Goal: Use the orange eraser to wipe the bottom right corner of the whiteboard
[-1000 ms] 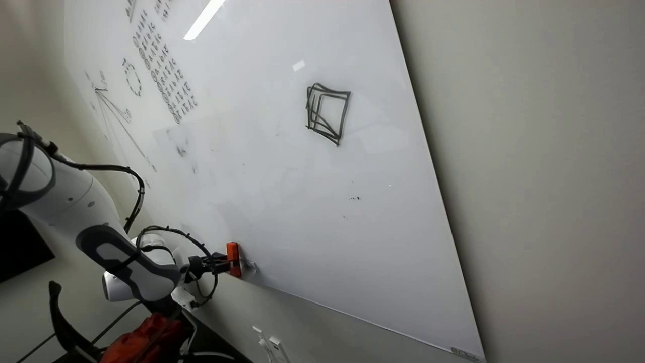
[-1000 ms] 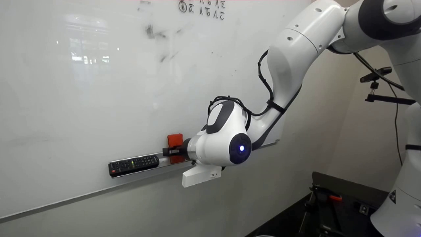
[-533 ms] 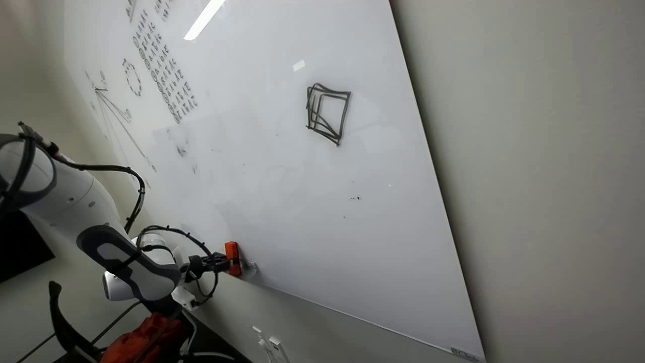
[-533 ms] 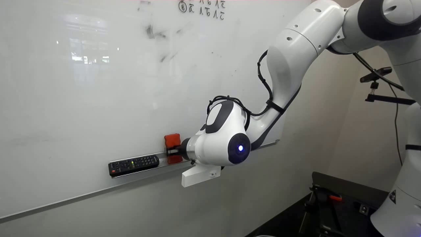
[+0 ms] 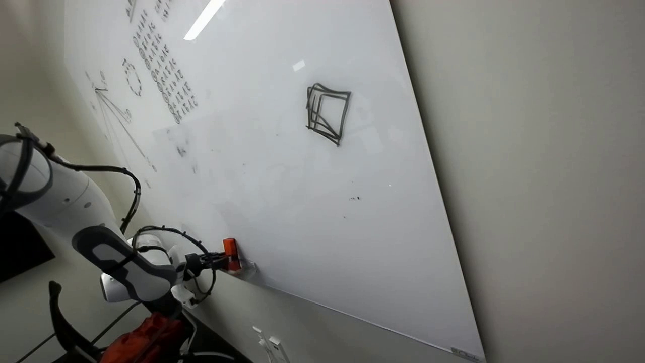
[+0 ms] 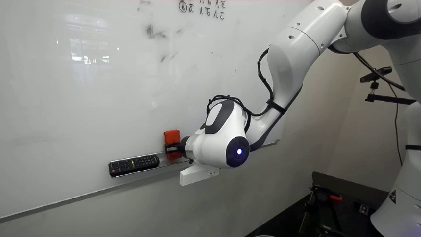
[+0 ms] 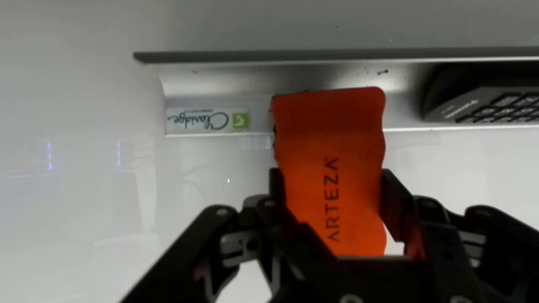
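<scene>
The orange eraser (image 7: 330, 139), printed ARTEZA, is upright between the black fingers of my gripper (image 7: 330, 185), which press on its two long sides at mid-length. In both exterior views the eraser (image 6: 172, 136) (image 5: 230, 247) stands close against the lower part of the whiteboard (image 6: 98, 108) (image 5: 282, 201). Its lower end is just over the marker tray (image 6: 166, 160); whether it touches the tray or the board surface I cannot tell. The board's lower right corner (image 5: 466, 338) lies away from the eraser. Part of the eraser's lower half is hidden by the gripper in an exterior view.
A black remote (image 6: 133, 165) lies on the tray beside the eraser, also in the wrist view (image 7: 484, 97). A dark scribbled quadrilateral (image 5: 327, 113), small specks (image 5: 355, 198) and rows of writing (image 5: 166, 70) mark the board. A dark cart (image 6: 345, 204) stands by the robot base.
My gripper's fingers have come together on the eraser. Since then the eraser has risen slightly from the tray along with the gripper. The remote has not moved.
</scene>
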